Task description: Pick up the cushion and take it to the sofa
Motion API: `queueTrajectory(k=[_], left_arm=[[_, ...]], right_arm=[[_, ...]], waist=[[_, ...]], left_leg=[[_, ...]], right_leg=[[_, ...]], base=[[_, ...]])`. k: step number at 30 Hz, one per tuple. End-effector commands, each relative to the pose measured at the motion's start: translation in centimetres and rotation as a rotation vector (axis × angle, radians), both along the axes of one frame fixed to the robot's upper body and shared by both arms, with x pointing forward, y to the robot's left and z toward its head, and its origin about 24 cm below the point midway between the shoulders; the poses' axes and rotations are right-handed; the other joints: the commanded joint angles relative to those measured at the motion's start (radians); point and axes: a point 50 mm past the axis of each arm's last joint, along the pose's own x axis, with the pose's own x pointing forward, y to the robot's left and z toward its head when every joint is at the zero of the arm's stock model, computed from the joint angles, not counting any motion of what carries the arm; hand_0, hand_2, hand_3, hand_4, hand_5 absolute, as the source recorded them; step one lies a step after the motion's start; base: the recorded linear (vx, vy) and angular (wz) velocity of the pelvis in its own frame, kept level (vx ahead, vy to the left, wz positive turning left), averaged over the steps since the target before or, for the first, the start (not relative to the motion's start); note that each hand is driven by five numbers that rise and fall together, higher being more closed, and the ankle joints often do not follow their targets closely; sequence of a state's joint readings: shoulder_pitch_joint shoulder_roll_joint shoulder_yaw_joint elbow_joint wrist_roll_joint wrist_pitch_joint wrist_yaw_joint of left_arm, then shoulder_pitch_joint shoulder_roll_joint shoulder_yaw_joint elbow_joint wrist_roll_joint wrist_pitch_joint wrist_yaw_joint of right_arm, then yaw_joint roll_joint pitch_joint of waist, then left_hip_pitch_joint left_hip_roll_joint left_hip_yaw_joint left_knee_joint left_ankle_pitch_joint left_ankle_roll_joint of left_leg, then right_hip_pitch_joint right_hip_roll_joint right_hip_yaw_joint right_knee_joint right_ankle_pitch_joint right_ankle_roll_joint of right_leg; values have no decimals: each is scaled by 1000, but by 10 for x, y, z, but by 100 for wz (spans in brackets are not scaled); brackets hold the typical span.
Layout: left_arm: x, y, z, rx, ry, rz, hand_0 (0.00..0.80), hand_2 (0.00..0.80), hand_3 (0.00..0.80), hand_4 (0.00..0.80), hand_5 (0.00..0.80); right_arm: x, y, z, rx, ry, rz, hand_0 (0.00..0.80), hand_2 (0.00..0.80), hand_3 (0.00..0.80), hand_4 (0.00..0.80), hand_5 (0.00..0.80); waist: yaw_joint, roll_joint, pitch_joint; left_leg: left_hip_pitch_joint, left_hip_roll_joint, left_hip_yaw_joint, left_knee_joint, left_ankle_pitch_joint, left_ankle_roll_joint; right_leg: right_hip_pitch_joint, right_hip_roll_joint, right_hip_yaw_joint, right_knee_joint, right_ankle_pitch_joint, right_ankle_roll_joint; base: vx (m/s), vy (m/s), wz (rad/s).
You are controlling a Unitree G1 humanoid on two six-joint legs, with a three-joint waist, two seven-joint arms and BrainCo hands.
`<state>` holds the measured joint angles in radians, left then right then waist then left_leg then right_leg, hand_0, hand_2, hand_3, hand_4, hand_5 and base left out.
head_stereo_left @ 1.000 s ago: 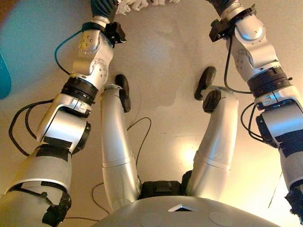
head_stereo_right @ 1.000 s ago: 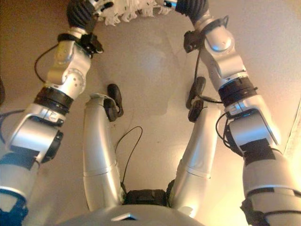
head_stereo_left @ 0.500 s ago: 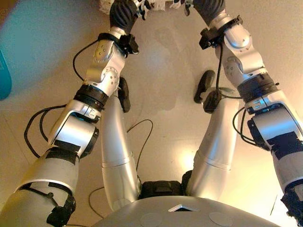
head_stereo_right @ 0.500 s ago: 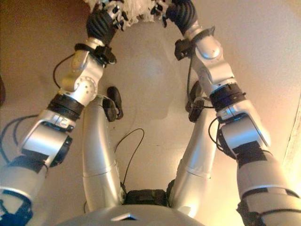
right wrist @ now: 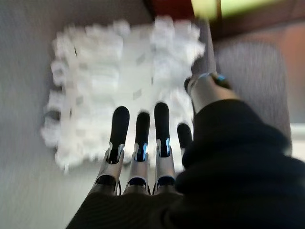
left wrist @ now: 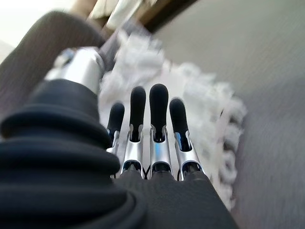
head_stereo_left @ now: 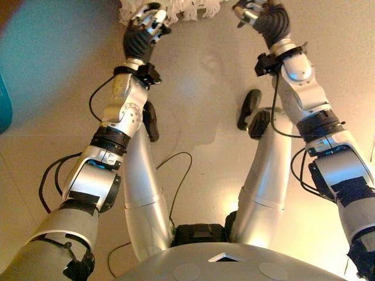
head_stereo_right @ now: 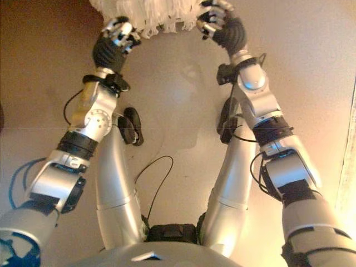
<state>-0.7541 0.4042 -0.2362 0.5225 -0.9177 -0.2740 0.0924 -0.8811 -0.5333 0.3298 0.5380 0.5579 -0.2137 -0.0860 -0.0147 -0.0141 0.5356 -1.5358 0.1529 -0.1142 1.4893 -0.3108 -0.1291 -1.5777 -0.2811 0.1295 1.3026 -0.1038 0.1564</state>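
Cushion [head_stereo_right: 147, 14], white and shaggy with a fringe of tassels, leans against the grey sofa at the top centre of the right eye view; its upper part is cut off by the frame edge. The left hand [head_stereo_right: 114, 34] sits at the cushion's lower left corner and the right hand [head_stereo_right: 214, 19] at its lower right corner, each with fingers loosely extended beside the fringe and holding nothing; whether the tips touch the tassels cannot be told.

Left eye view shows the same, with only the cushion's lower fringe visible at the top edge. A teal object [head_stereo_left: 4, 105] is cut off at the left edge and cannot be identified.

Left wrist view: the left hand's fingers [left wrist: 158, 114] stand straight and side by side, pointing over the blurred white cushion against the grey sofa, nothing between them.

Right wrist view: the right hand's fingers [right wrist: 162, 126] are likewise straight, spread above the whole cushion, which leans against the sofa. Blurred shapes of red and yellow-green fill the upper right, too soft to name.
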Motion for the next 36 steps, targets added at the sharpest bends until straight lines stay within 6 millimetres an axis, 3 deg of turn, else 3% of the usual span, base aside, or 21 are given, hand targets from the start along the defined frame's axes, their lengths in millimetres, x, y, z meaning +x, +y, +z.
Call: queueTrajectory(k=[1, 6, 11, 13, 18, 22, 27, 32, 36], left_arm=[[-8, 9, -7, -30, -52, 67, 0, 0, 0, 0, 0], [-17, 29, -24, -39, -36, 130, 0, 0, 0, 0, 0], [-21, 31, -51, -22, 59, 150, 0, 0, 0, 0, 0], [-22, 28, -72, 20, 150, 139, 0, 0, 0, 0, 0], [-51, 25, -149, 56, 424, 100, 0, 0, 0, 0, 0], [-81, 31, -194, 61, 601, 76, 0, 0, 0, 0, 0], [-115, 31, -238, 119, 796, 41, 0, 0, 0, 0, 0], [-146, 35, -272, 168, 996, 19, 0, 0, 0, 0, 0], [-180, 38, -296, 210, 1140, 20, 0, 0, 0, 0, 0]], right_arm=[[-11, -7, 3, -2, -94, -34, 0, 0, 0, 0, 0], [-20, -23, -18, 12, -72, -64, 0, 0, 0, 0, 0], [-24, -26, -52, 21, 28, -93, 0, 0, 0, 0, 0], [-28, -27, -77, 10, 111, -124, 0, 0, 0, 0, 0], [-70, -45, -170, 56, 397, -171, 0, 0, 0, 0, 0], [-103, -54, -222, 98, 591, -219, 0, 0, 0, 0, 0], [-133, -54, -272, 62, 818, -241, 0, 0, 0, 0, 0], [-166, -55, -311, 56, 1037, -280, 0, 0, 0, 0, 0], [-204, -55, -339, 77, 1195, -329, 0, 0, 0, 0, 0]], waist=[[-11, 50, -16], [-13, 43, -100], [-20, 42, -150], [-21, 38, -156], [-17, 24, -170], [-8, 28, -187], [14, 26, -204], [34, 21, -228], [48, 8, -255]], left_leg=[[-34, 5, 8, -343, 339, -11], [-3, 22, 34, -449, 349, -14], [235, 32, 78, -688, 357, -17], [348, 28, 92, -777, 367, -15], [627, 31, 111, -952, 360, -11], [753, 41, 131, -1028, 343, -7], [911, 3, 153, -1184, 374, 9], [1027, -4, 170, -1243, 368, 13], [1132, -24, 174, -1280, 353, 21]], right_leg=[[8, 1, -10, -147, 176, 14], [37, -1, -33, -252, 191, 22], [300, 13, -88, -531, 202, 27], [425, 12, -109, -650, 214, 28], [696, -25, -167, -872, 237, 52], [797, -55, -197, -929, 236, 64], [949, -70, -243, -1061, 272, 67], [1083, -72, -276, -1129, 277, 69], [1209, -82, -303, -1196, 300, 74]], base=[[-42, -69, -12], [-44, -60, -14], [-61, -77, -13], [-23, -114, -1], [46, -102, 14], [27, -1, 8], [-7, 51, 6], [65, 40, 5], [128, 36, 7]])
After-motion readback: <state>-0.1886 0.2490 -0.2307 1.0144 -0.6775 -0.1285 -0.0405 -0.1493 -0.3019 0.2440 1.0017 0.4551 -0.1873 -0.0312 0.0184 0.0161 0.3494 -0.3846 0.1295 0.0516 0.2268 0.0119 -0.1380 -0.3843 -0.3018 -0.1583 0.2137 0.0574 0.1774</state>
